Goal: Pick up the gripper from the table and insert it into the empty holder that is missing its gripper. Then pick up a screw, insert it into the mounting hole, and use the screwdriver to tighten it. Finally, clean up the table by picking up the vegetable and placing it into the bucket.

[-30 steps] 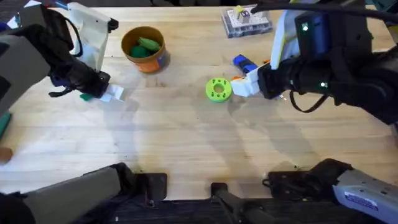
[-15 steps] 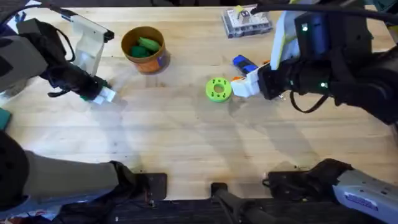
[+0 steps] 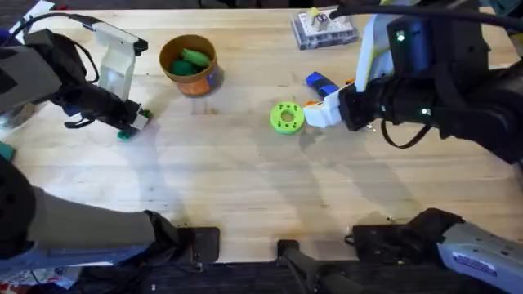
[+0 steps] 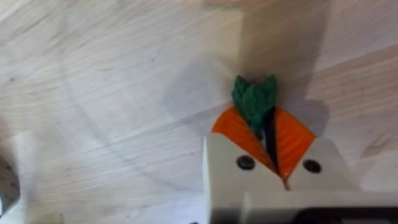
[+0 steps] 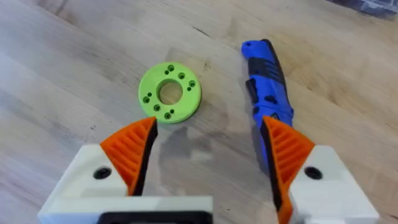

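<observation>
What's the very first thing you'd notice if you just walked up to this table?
Probably the left hand pinching a little green vegetable, low over the table's left side. Next, the bright green disc with holes mid-table, with the blue screwdriver beside it under the open right hand.

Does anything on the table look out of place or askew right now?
Nothing stands out. The left claw is shut on the green vegetable, close above the wood. The bucket stands upright with green pieces inside. The green disc lies flat, and the screwdriver lies beside the open right claw.
</observation>
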